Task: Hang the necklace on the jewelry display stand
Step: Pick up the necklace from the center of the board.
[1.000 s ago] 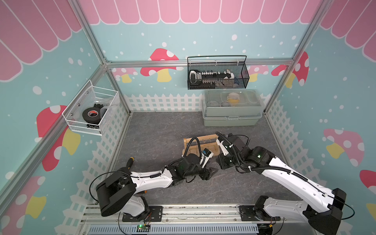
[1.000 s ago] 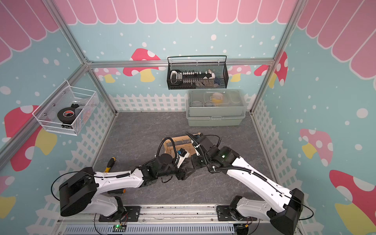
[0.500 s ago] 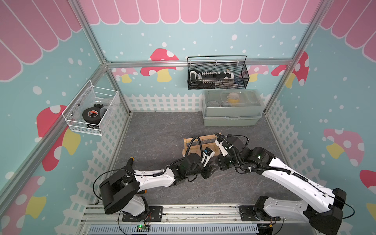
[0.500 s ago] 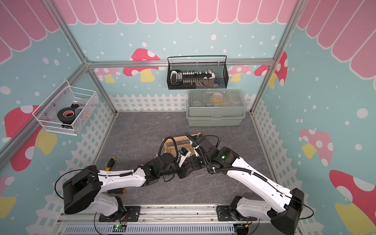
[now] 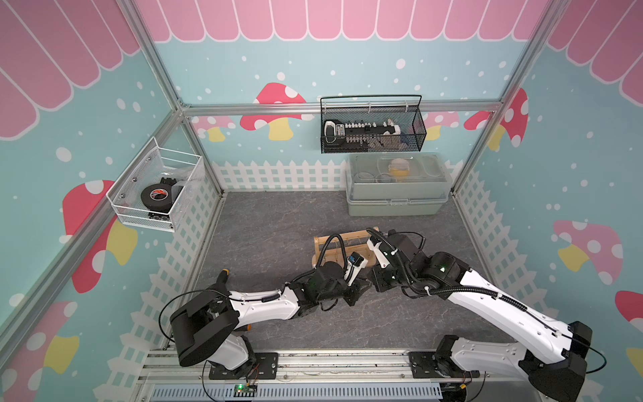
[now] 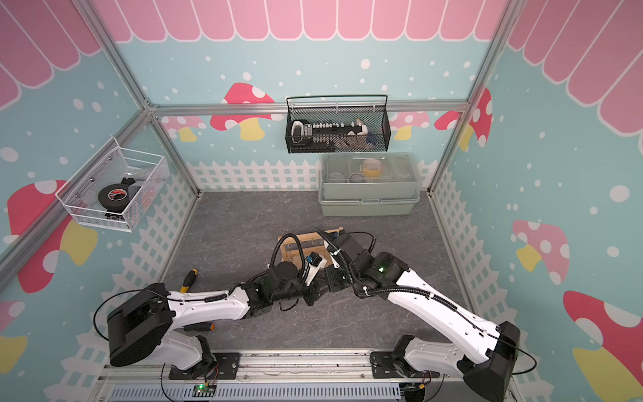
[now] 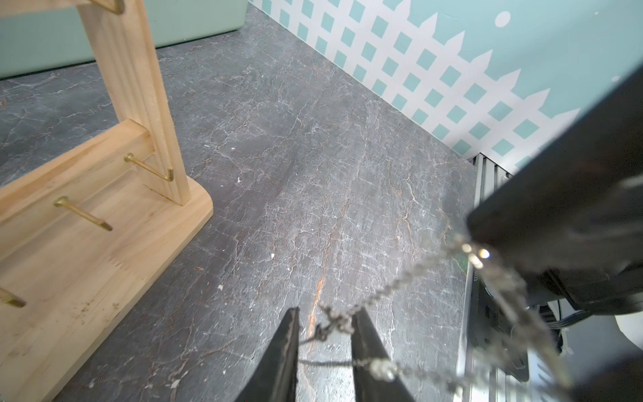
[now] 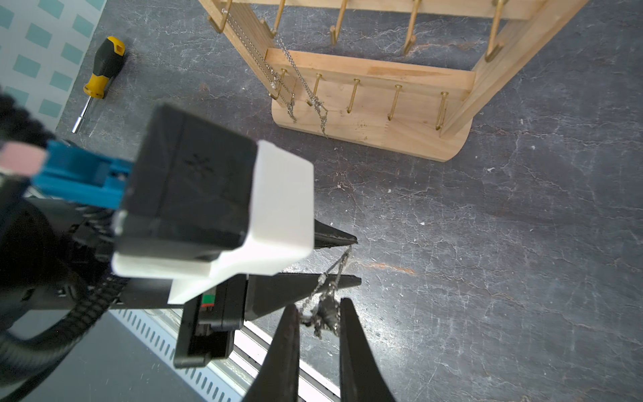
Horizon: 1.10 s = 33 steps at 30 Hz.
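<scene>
Grey stone-patterned tabletop (image 5: 271, 222), closed in by teal walls with mushroom prints.

1) stand (image 5: 355, 235): light wood, upright near the tabletop's centre, two bars of gold hooks (image 8: 395, 101) over a flat base. A thin hung chain (image 8: 290, 71) drapes over the hooks at one end and trails onto the base.

2) necklace (image 8: 325, 313): fine silver chain, off the stand, strung between the two grippers on the front-edge side of the stand, near its base but apart from it.

3) right gripper (image 8: 319, 306): clenched on a bunched part of the necklace.

4) left gripper (image 7: 327, 313): jaws narrowly parted. The necklace runs through the gap and touches one of its fingers (image 7: 365, 344), not pinched.

5) screwdriver (image 5: 222, 276): yellow-and-black handle, lying flat near the left edge.

6) box (image 5: 396, 205): grey-green, clear lid, back right corner.

7) black basket (image 5: 372, 146): wire mesh, hung on the back wall above the box.

8) white basket (image 5: 139, 209): wire, on the left wall, holding a tape roll (image 5: 156, 195).
</scene>
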Available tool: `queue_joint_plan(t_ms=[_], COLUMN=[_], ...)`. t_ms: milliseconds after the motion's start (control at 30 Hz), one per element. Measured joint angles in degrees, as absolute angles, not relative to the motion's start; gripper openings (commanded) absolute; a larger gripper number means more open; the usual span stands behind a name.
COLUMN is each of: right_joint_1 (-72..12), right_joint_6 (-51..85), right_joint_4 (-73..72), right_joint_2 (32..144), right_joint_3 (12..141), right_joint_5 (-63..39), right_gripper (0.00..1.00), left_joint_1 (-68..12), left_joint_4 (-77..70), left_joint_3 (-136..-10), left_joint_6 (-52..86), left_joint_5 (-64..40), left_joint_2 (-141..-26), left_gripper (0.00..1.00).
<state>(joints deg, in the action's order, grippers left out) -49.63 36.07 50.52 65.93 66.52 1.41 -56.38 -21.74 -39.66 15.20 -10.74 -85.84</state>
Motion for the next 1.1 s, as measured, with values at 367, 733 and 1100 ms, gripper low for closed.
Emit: queue_joint_plan(t_ms=[367, 733, 1100], right_joint_1=[-49.8, -50.0, -50.3], right_joint_6=[36.3, 36.3, 36.5], right_joint_4=[49.7, 49.7, 49.6], right_joint_2=[65.9, 66.1, 66.1], right_joint_3=[66.5, 66.5, 66.5], right_joint_5=[1.2, 1.0, 1.6], right_gripper=[0.16, 0.16, 0.19], left_joint_1=[-56.4, -56.4, -56.4], left_joint_4=[-21.7, -21.7, -21.7], left_joint_3=[-39.7, -39.7, -39.6], left_joint_6=[15.2, 15.2, 15.7], left_joint_5=[-11.2, -11.1, -10.8], left_joint_2=[-85.8, -85.4, -84.0], left_gripper=[0.12, 0.00, 0.00])
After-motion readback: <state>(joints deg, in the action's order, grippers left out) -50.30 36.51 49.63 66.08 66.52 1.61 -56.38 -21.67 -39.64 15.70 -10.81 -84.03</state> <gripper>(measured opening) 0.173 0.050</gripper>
